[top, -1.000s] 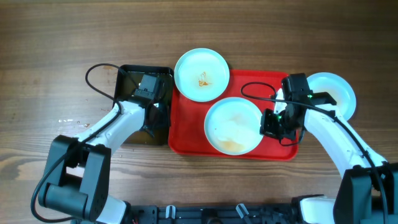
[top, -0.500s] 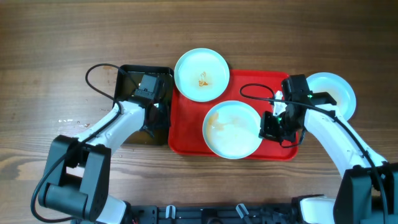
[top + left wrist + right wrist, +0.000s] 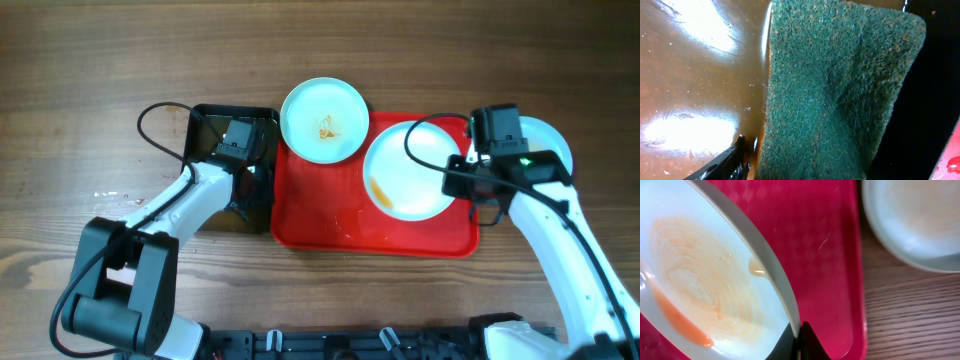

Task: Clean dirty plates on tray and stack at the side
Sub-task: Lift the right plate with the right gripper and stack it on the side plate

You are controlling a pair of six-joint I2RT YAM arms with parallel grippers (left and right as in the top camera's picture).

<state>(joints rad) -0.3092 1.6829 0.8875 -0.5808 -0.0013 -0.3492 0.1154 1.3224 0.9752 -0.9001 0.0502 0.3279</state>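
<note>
3 plates show in the overhead view. Plate 1 (image 3: pixel 413 168) is held over the right half of the tray (image 3: pixel 325 215), pinched at its right rim by the right gripper (image 3: pixel 460 178). In the right wrist view the fingertips (image 3: pixel 807 342) are closed tight on that rim. Plate 1 is tilted, gripped side up, hollow face toward the upper left. An orange sauce streak (image 3: pixel 377 191) has gathered along its lower-left rim. A round plate has no long axis to note.

Plate 2 (image 3: pixel 324 120), with a small orange-brown smear in its middle, lies flat across the tray's far left corner. Plate 3 (image 3: pixel 550 138) sits on the wooden table (image 3: pixel 100 60) just right of the tray, partly hidden by the right arm.

The left gripper (image 3: pixel 240 145) is down in the black basin (image 3: pixel 205 120), left of the tray. Its wrist view shows a green scouring pad (image 3: pixel 835 95) over brown liquid (image 3: pixel 690 75) and 1 finger (image 3: pixel 722 167) at the pad's edge. This gripper is part open. Cannot tell whether it grips the pad.

Against 0.5 s ago, plate 1 has gone from held low over the tray's near middle to higher and further right. Wet marks (image 3: pixel 350 217) remain on the tray. The right arm has swung away from the near edge. The left arm, plate 2 and plate 3 are unchanged.
</note>
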